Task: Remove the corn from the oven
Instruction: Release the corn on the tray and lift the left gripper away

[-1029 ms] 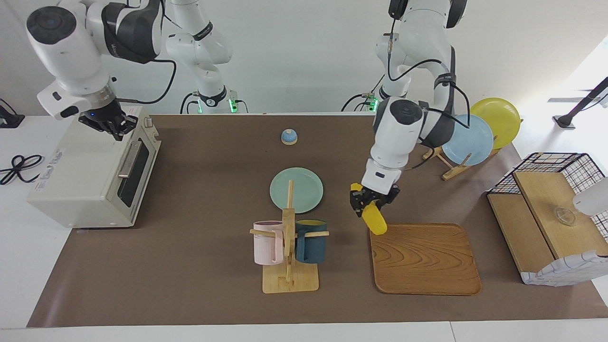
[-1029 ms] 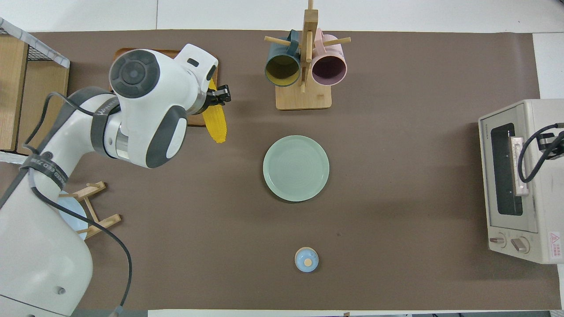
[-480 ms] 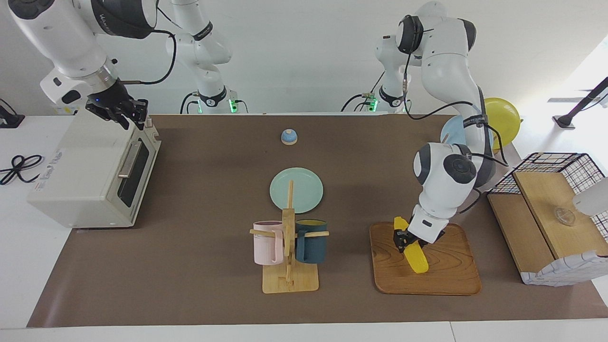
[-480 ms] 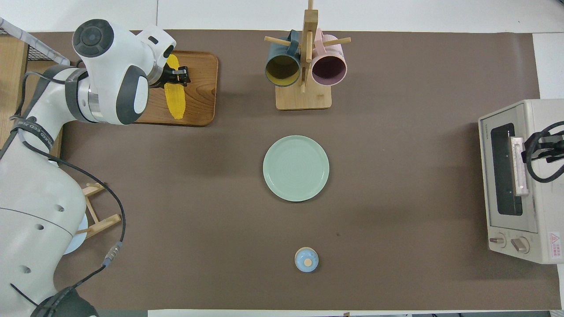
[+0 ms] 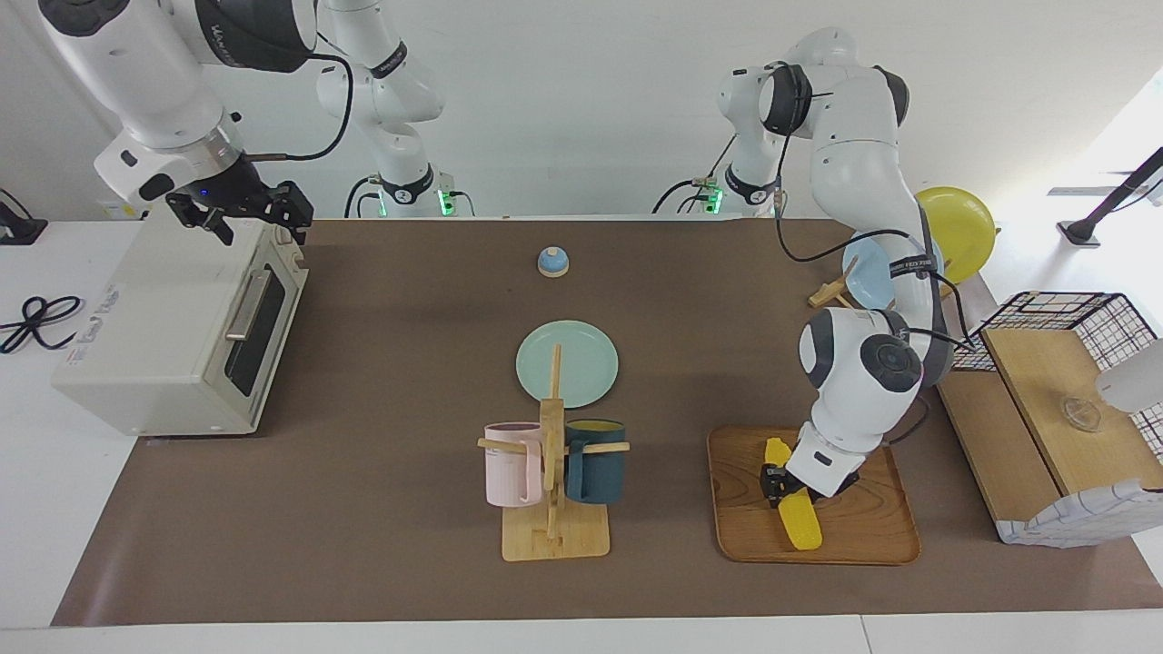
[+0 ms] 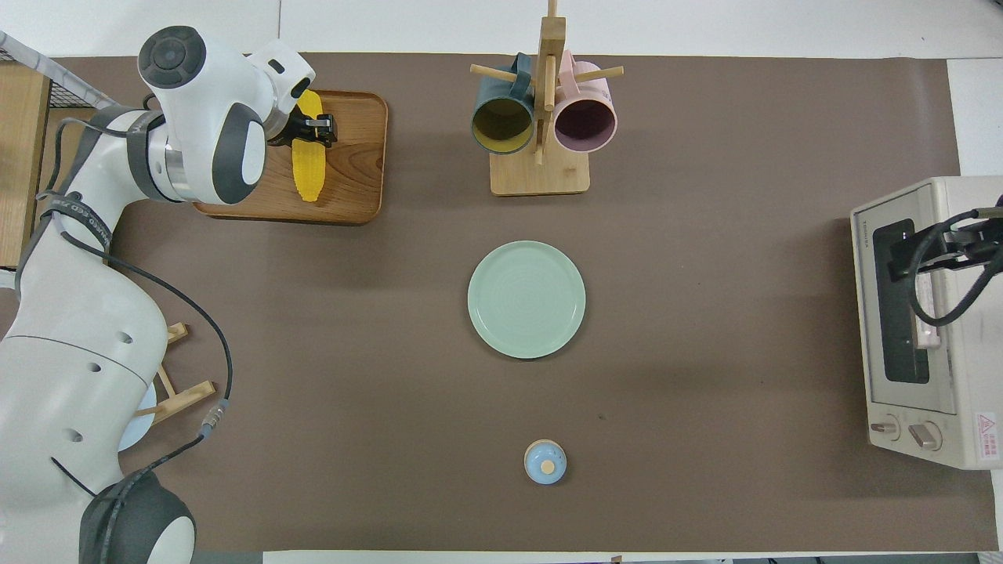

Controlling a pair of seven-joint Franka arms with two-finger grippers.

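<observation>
Corn point(image 5: 791, 498) lies flat on the wooden tray point(image 5: 863, 536) at the left arm's end of the worktop point(image 6: 392, 352). Its long axis runs from the robots' side of the tray toward the edge farther from them, close to square with the worktop's long edges, with only a slight slant. In the overhead view the cob point(image 6: 308, 149) is bright yellow with fine rows of kernels along its length, thick in the middle and tapered at both tips, one tip near the tray's farther rim.

The left hand point(image 5: 787, 484) is low over the middle of the cob, closed on the corn with a finger on each side of it. The left arm reaches out from its base across the tray's corner.

The oven point(image 5: 164, 336) sits at the right arm's end of the worktop, its dark-windowed door point(image 6: 901, 305) shut and its metal bar handle across the glass. The right hand point(image 5: 243, 207) hangs above the oven's top edge near the door, touching nothing; it is open.

A green plate point(image 6: 526, 299) sits mid-worktop, a mug rack point(image 6: 541, 168) farther from the robots.
</observation>
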